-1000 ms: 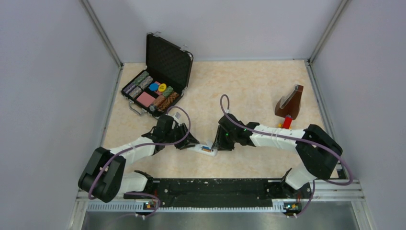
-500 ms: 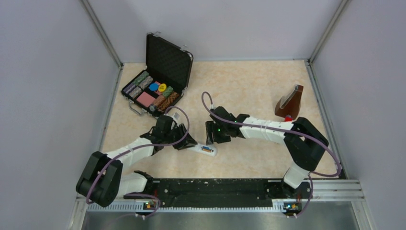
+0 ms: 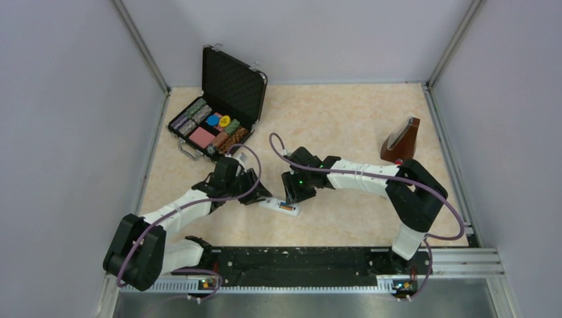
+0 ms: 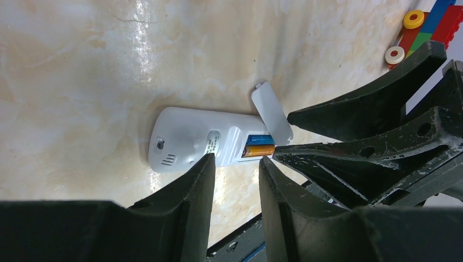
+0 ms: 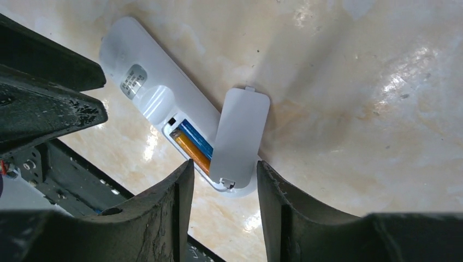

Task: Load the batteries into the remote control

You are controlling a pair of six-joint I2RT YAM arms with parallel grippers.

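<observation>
The white remote control point(image 3: 278, 207) lies back-up on the marble floor between my two grippers. In its open slot sit the batteries, one blue point(image 5: 196, 139) and one orange point(image 5: 191, 150), side by side. A small white cover point(image 5: 238, 131) rests askew over the slot's end. My right gripper point(image 5: 224, 166) is open, its tips on either side of the remote's covered end, gaps on both sides. My left gripper point(image 4: 236, 164) is open too, its fingertips at the remote's point(image 4: 191, 139) long edge, with bare floor between the fingers.
An open black case of poker chips point(image 3: 215, 119) stands at the back left. A brown wooden wedge-shaped object point(image 3: 401, 140) stands at the right. A coloured toy block train point(image 4: 431, 22) lies beyond the right gripper. The black base rail point(image 3: 298, 258) runs along the near edge.
My right arm swung left and its gripper turned above the remote's covered end. The remote stayed in place. The left arm barely moved.
</observation>
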